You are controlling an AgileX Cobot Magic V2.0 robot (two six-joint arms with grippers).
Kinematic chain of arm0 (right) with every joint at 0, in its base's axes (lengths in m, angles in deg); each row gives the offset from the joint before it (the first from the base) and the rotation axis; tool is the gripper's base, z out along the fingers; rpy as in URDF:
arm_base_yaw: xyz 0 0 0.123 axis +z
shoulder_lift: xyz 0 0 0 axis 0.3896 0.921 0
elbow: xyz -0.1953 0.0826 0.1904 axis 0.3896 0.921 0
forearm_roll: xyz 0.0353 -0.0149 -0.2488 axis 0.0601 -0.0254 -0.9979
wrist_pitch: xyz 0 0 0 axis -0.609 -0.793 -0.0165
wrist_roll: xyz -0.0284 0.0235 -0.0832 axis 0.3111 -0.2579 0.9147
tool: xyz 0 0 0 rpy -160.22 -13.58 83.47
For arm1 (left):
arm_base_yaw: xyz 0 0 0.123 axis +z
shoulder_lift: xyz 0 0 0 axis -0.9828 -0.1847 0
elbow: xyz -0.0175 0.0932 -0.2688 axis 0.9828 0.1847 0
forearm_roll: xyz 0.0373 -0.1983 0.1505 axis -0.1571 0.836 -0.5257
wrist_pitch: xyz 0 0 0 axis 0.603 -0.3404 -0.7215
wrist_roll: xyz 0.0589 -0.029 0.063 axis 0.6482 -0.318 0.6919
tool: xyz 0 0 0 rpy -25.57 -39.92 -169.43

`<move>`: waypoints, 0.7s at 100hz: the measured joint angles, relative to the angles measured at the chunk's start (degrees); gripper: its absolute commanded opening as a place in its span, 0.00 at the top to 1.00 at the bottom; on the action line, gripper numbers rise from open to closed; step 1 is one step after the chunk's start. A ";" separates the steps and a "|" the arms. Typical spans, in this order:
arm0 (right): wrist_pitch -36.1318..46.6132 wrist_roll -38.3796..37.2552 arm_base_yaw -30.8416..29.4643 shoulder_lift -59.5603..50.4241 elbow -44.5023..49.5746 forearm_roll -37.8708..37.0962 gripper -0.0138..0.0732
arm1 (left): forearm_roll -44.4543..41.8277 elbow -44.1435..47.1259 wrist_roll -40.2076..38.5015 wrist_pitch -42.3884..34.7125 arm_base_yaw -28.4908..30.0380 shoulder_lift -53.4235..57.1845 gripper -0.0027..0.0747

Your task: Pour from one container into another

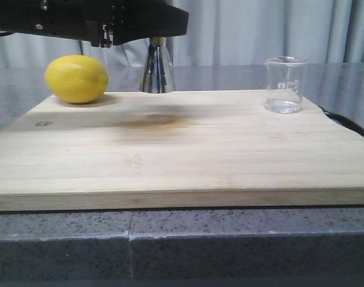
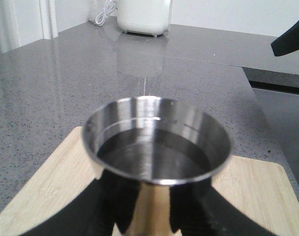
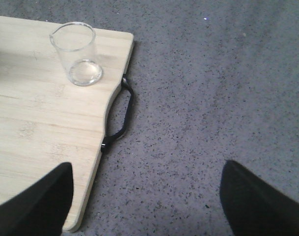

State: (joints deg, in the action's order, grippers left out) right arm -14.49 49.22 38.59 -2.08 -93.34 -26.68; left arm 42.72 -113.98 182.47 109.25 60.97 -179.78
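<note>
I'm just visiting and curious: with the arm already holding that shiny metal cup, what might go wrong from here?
1. The left gripper holds the metal cup near its narrow waist, and there seems to be liquid inside; a tilt or slip could spill it on the wooden board.
2. The lemon sits close beside the cup and might get bumped and roll.
3. The glass beaker stands near the board's far right corner, so a nudge could push it off.
</note>
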 measured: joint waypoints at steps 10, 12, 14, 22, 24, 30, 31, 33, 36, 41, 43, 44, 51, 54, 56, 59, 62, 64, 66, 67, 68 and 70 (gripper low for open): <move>0.00 0.00 0.00 0.00 0.00 -0.20 0.23 | 0.00 0.00 0.00 0.00 0.00 0.00 0.65; 0.00 0.00 0.00 0.00 0.00 -0.20 0.23 | 0.00 0.00 0.00 0.00 0.00 0.00 0.65; 0.00 0.00 0.00 0.00 0.00 -0.20 0.23 | 0.00 0.00 0.00 0.00 0.00 0.00 0.65; 0.00 0.00 0.00 0.00 0.00 -0.36 0.23 | 0.00 0.00 0.00 0.00 0.00 0.00 0.65; 0.00 0.00 0.00 0.00 0.00 -0.40 0.23 | 0.00 0.00 0.00 0.00 0.00 0.00 0.65; 0.00 0.00 0.00 0.00 0.00 -0.53 0.23 | 0.00 0.00 0.00 0.00 0.00 0.00 0.65; 0.00 0.00 0.00 0.00 0.00 -0.64 0.23 | 0.00 0.00 0.00 0.00 0.00 0.00 0.65; 0.11 0.00 0.00 0.00 0.00 -0.62 0.23 | 0.00 0.00 0.00 0.00 0.00 0.00 0.65; 0.22 0.00 0.00 0.00 0.00 -0.62 0.23 | 0.00 0.00 0.00 0.00 0.00 0.00 0.65; 0.47 0.00 0.00 0.00 0.00 -0.62 0.23 | 0.00 0.00 0.00 0.00 0.00 0.00 0.65; 0.62 0.00 0.00 0.00 0.00 -0.62 0.23 | 0.00 0.00 0.00 0.00 0.00 0.00 0.65; 0.74 0.00 0.00 0.00 0.00 -0.62 0.23 | 0.00 0.00 0.00 0.00 0.00 0.00 0.65; 1.09 0.00 0.00 0.00 0.00 -0.62 0.23 | 0.00 0.00 0.00 0.00 0.00 0.00 0.65; 1.21 0.00 0.00 0.00 0.00 -0.62 0.23 | 0.00 0.00 0.00 0.00 0.00 0.00 0.65; 1.33 0.00 0.00 0.00 0.00 -0.62 0.23 | 0.00 0.00 0.00 0.00 0.00 0.00 0.65; 1.43 0.00 0.00 0.00 0.00 -0.62 0.23 | 0.00 0.00 0.21 0.00 0.00 0.00 0.65; 1.56 0.00 0.00 0.00 0.00 -0.62 0.23 | 0.00 0.00 0.34 0.00 0.00 0.00 0.65; 1.56 0.00 0.00 0.00 0.00 -0.66 0.23 | 0.00 0.00 0.34 0.00 0.00 0.00 0.65; 1.56 0.00 0.00 0.00 0.00 -0.66 0.23 | 0.00 0.00 0.44 0.00 0.00 -0.13 0.65; 1.56 0.00 0.00 0.00 0.00 -0.66 0.23 | 0.00 0.00 0.43 0.00 0.00 -0.14 0.65; 1.56 0.00 0.00 0.00 0.00 -0.66 0.23 | 0.00 0.00 0.43 0.00 0.00 -0.14 0.65; 1.56 0.00 0.00 0.00 0.00 -0.76 0.23 | 0.00 0.00 0.43 0.00 0.00 -0.37 0.65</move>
State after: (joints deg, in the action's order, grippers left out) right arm -12.93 49.21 38.59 -2.08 -93.34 -27.44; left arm 42.72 -113.98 182.90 109.25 60.97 -180.15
